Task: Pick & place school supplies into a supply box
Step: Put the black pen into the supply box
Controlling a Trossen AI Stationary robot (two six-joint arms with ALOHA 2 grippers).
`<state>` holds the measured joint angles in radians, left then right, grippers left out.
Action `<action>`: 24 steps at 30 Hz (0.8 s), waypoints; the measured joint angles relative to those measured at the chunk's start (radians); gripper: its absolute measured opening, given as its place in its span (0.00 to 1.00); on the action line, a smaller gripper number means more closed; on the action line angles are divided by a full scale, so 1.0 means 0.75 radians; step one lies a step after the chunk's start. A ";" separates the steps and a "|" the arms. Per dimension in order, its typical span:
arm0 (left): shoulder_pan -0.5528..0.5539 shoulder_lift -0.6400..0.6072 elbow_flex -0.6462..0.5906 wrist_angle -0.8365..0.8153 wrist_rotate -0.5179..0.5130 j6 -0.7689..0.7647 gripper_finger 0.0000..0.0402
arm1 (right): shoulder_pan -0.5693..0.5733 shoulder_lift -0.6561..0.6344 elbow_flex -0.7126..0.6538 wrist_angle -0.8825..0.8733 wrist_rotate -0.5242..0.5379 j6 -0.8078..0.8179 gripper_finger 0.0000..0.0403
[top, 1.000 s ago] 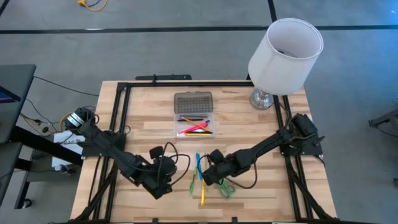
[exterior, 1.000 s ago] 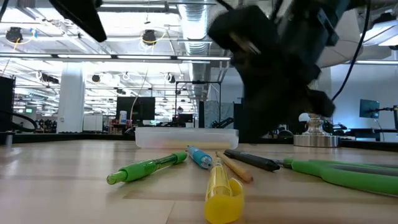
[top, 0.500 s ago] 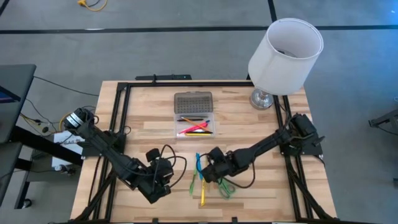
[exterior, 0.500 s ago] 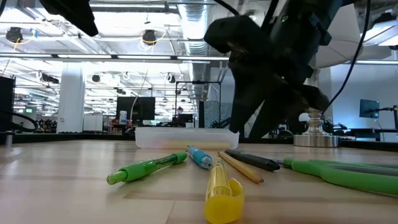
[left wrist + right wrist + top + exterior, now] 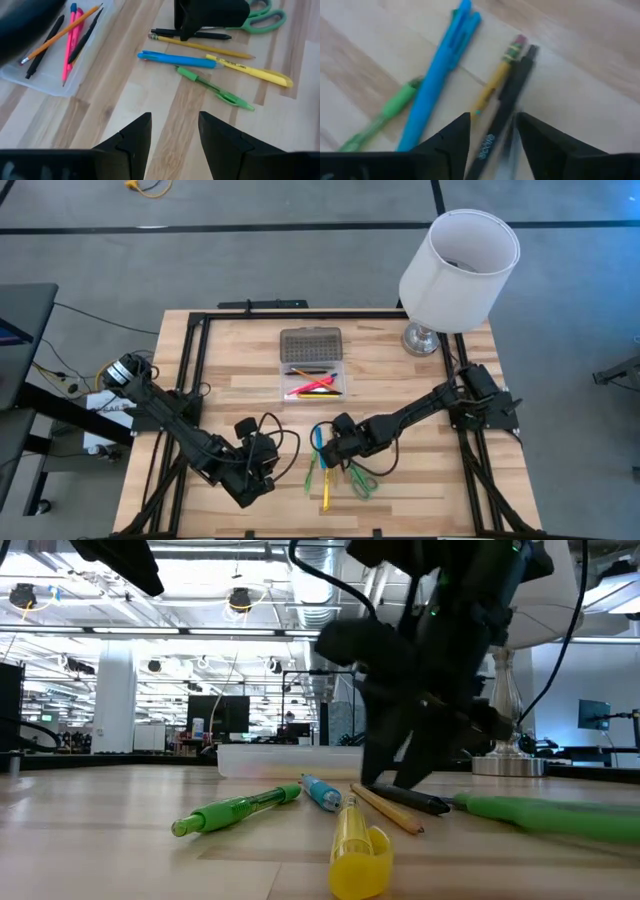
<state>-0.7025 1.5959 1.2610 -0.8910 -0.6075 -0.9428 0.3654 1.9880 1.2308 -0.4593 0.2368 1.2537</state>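
Black pen under my right gripper — fingers spread, holding nothing.
Beside that pen I see the yellow pencil, blue pen, green pen, yellow marker and scissors; the supply box lies well beyond it, lid open — my left gripper hovers nearby, open and empty.

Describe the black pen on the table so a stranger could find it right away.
Start at the wooden table, then go to the loose heap below the supply box. There the right hand hangs open over the black pen, the only black one, beside a yellow pencil.
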 joint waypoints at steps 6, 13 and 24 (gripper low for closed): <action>0.001 0.000 0.000 -0.017 -0.002 -0.001 0.40 | 0.001 0.010 0.000 -0.034 -0.005 -0.008 0.34; 0.000 0.000 0.000 -0.024 -0.002 -0.001 0.40 | 0.007 0.010 0.002 -0.190 -0.017 -0.008 0.27; 0.000 0.000 0.000 -0.055 -0.011 -0.004 0.40 | 0.009 0.012 0.002 -0.384 -0.024 0.006 0.25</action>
<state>-0.7023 1.5959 1.2610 -0.9320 -0.6158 -0.9455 0.3725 1.9967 1.2320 -0.7474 0.2189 1.2580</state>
